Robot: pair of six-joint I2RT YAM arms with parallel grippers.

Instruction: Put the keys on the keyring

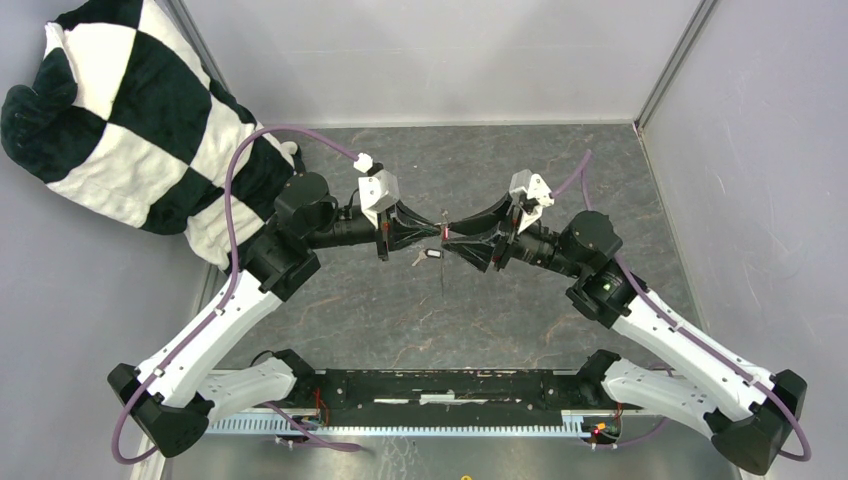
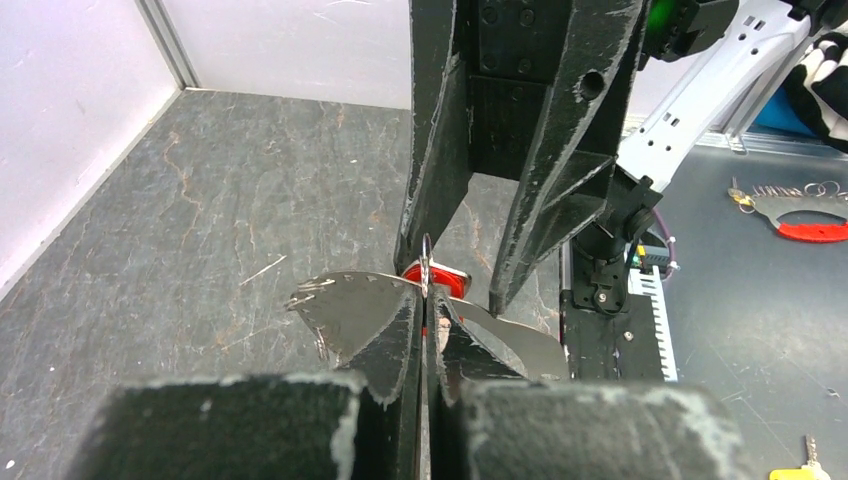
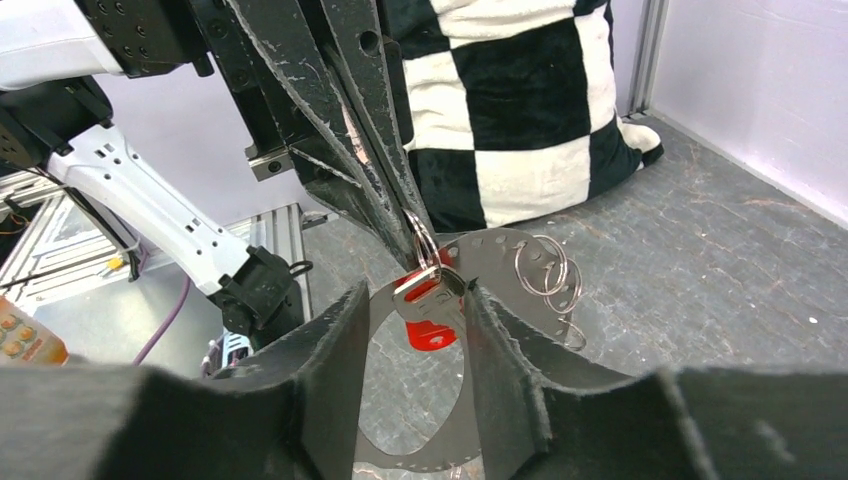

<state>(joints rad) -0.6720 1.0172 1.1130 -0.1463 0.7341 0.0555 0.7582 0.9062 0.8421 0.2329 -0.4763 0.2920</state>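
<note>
Right gripper (image 3: 415,293) jaws are closing on either side of the red-tagged key (image 3: 431,325), not squeezing it. The left gripper (image 2: 424,297) is being pressed shut on the silvery keyring (image 2: 350,303), up above the tabletop (image 1: 380,320). The black-tagged key (image 1: 432,254) is being seen just beside the gripper tips.

The left gripper (image 1: 432,232) and right gripper (image 1: 452,238) meet tip to tip above the middle of the grey stone-patterned table (image 1: 400,330). The large thin silvery metal keyring (image 3: 495,250) stands on edge between them, pinched by the left gripper. The small metal key with the red plastic tag (image 3: 430,325) sits against it, between the right gripper's parted fingers. The small key with the black tag (image 1: 430,254) is just left of the keyring, under the left gripper. The black-and-white checked cushion (image 1: 130,110) lies in the far left corner
</note>
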